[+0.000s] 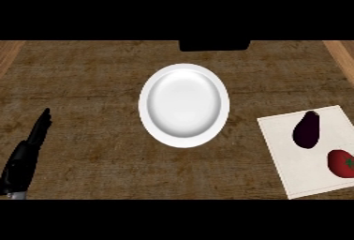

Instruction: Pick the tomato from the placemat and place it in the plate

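A red tomato (342, 163) lies on a pale placemat (304, 168) at the right edge of the head view. A dark purple eggplant (307, 130) lies on the same mat, just up and left of the tomato. A white plate (184, 105) sits in the middle of the wooden counter with nothing on it. My left hand (27, 147) shows at the lower left, fingers straight and pointing up, resting apart from everything. My right hand is not in view.
A black object (214, 45) sits at the counter's far edge behind the plate. Lighter wood strips (341, 54) run along the counter's upper corners. Bare counter (97, 117) lies between my left hand and the plate.
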### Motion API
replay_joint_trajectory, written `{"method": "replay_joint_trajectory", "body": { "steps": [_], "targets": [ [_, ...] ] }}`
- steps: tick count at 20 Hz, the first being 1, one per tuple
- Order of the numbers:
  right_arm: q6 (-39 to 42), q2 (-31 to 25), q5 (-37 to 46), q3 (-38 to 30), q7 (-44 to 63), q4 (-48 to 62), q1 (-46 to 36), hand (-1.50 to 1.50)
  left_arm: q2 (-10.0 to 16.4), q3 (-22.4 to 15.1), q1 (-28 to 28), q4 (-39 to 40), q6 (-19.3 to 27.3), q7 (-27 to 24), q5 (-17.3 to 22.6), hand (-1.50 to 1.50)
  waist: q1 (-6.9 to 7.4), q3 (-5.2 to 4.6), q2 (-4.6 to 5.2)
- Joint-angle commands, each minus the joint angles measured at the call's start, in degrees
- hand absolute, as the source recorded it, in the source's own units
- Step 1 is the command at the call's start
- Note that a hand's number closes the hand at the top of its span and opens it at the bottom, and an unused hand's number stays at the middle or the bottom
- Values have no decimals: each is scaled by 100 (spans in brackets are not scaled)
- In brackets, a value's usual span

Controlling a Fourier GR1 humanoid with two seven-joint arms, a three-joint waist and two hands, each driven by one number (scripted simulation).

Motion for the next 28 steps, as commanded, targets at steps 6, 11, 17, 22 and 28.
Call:
{"method": "replay_joint_trajectory", "body": {
  "steps": [6,11,17,22,28],
  "targets": [
    [1335,-870,82,-311,996,-933,1916,-150,-78,26,92,-256,17,103,-119,0,47,-4,29],
    [1683,-1972,499,-420,1892,-695,2066,-150,-59,70,174,-102,-193,-254,-44,0,184,-11,66],
    [1966,-2409,785,-289,2714,-400,1758,-150,-12,243,-130,25,-330,-103,-64,0,175,-3,59],
    [2515,-2902,833,18,3291,126,1282,-150,-264,96,-295,212,-239,-170,-281,0,190,-3,64],
    [3263,-3050,1402,465,3109,1015,921,-150,-229,263,113,13,-395,-301,-231,0,206,0,58]
  ]
}}
